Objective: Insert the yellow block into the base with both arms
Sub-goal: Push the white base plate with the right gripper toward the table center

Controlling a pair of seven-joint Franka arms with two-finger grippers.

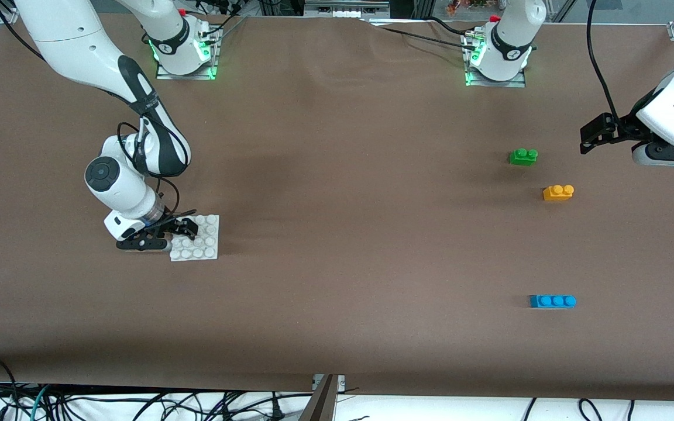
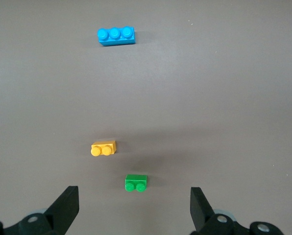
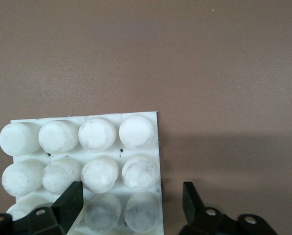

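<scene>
Front view: the right gripper [image 1: 180,229] is sitting low over the edge of the base [image 1: 203,248] at the right arm's end of the table, its fingers appearing to straddle that edge, though whether they are actually clamping the plate cannot be told from this height. The left gripper [image 1: 587,139] is hanging in the air at the left arm's end, above bare table [image 1: 337,245] beside the green brick [image 1: 523,156]. The yellow block [image 1: 557,192] is lying on the table, untouched, nearer the camera than the green brick; the blue brick [image 1: 552,301] is lying nearer still. Judged from this, the task is only beginning: the block is not yet grasped and is lying well apart from the base.

Left wrist view: the left gripper [image 2: 135,203] is standing wide open and empty, one fingertip [image 2: 67,198] showing at each side of the frame. The green brick [image 2: 136,183] is lying between the fingertips' lines, the yellow block [image 2: 103,148] just past it and off-centre, the blue brick [image 2: 116,35] well apart. The finger roots are cut off by the frame edge.

Right wrist view: the right gripper [image 3: 133,200] is spread wide around the edge of the base [image 3: 141,117], one finger [image 3: 70,200] over the studs and the other over bare table just beside the plate's edge. No contact with the plate is visible, so the base seems not yet gripped. Part of the stud grid is cut off by the frame, and the gripper body is hiding the nearest row.
</scene>
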